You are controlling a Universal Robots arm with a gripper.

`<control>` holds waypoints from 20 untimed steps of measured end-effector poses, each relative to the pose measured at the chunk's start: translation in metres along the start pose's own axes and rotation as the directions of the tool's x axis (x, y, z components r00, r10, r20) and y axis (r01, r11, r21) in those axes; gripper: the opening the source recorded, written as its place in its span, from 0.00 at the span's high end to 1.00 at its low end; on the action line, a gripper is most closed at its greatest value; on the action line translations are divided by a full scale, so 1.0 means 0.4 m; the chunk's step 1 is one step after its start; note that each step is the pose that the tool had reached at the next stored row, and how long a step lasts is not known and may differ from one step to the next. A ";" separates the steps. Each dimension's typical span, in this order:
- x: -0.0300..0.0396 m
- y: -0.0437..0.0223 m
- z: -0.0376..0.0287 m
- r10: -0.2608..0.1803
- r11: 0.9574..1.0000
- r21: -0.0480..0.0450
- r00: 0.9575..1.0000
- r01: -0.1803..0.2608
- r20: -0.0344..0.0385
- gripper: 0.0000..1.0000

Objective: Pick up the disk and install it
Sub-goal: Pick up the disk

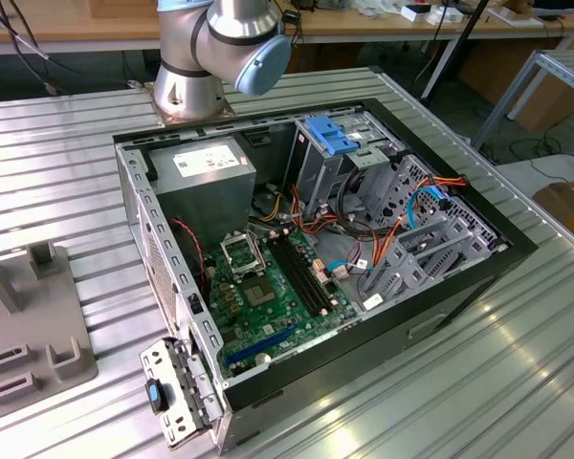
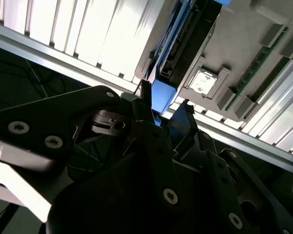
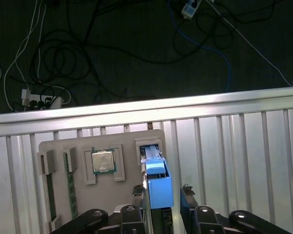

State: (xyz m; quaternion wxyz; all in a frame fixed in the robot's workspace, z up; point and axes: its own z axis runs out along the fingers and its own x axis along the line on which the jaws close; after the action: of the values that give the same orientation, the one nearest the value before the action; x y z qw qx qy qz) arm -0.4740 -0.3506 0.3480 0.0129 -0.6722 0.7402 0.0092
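The disk (image 3: 158,187), silver-grey with bright blue rails, stands on edge in a slot of a grey fixture tray (image 3: 58,146) on the ribbed metal table. My gripper (image 3: 162,189) straddles its upper end, one black finger (image 3: 136,190) close against one side and the other finger (image 3: 187,190) a small gap off the other side, so the jaws look open around it. In the second wrist view the same blue end of the disk (image 2: 163,95) sits between the fingertips of the gripper (image 2: 166,96).
The tray also carries a processor chip (image 3: 102,161) and a memory stick (image 3: 71,185). The open computer case (image 1: 440,306) lies flat on the table, holding an upright grey drive cage (image 1: 330,177) with a blue latch (image 1: 330,134). The arm's base (image 1: 196,57) stands behind it. Cables lie on the floor past the table edge.
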 end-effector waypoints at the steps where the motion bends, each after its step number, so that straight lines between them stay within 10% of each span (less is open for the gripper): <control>1: 0.000 0.000 0.000 0.000 1.000 0.000 1.000 0.000 0.000 0.58; 20: 0.001 0.001 0.028 -0.072 0.997 -0.002 0.997 0.072 -0.002 0.58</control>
State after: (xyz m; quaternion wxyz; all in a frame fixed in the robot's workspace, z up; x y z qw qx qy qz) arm -0.4743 -0.3507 0.3368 0.0118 -0.6983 0.7157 0.0086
